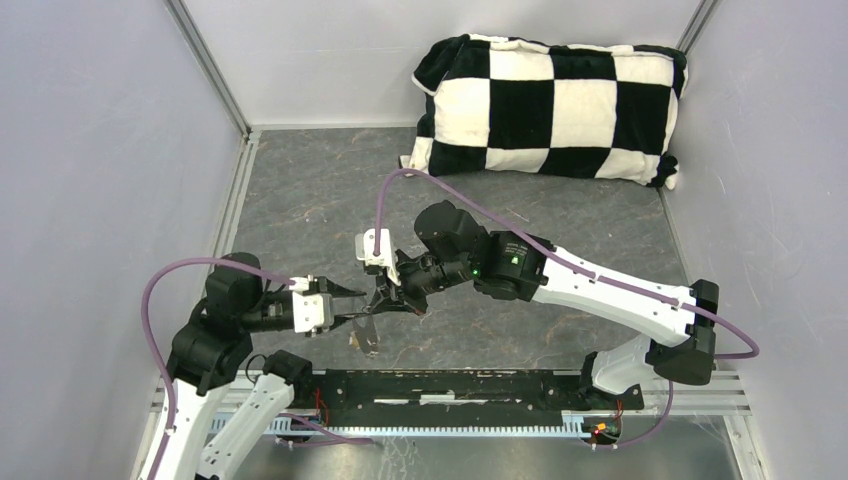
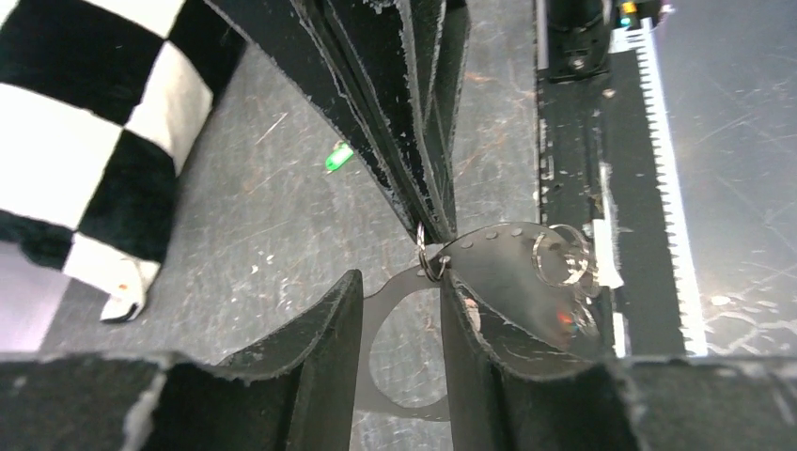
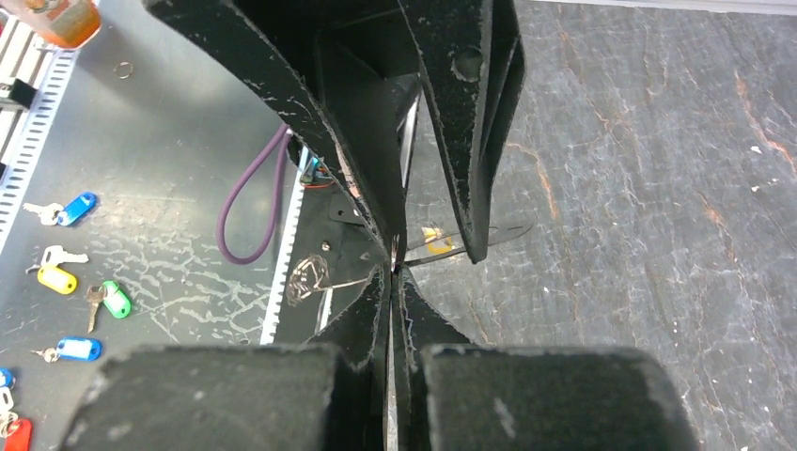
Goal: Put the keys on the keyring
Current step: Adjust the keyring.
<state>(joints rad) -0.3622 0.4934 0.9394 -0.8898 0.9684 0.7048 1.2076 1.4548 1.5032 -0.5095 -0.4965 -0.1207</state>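
Note:
The keyring, a flat silvery-grey loop with small split rings on it, hangs between both grippers above the table. My right gripper is shut on its top small ring; its black fingers reach down in the left wrist view. The loop lies in the gap of my left gripper, whose jaws stand apart. The green-headed key lies on the table beyond. A yellow-headed key shows past my right fingertips; whether it hangs on the loop I cannot tell.
A black-and-white checkered pillow lies at the back right. Side walls close in the dark table. A black rail runs along the near edge. Several spare tagged keys lie on the metal plate beside a purple cable.

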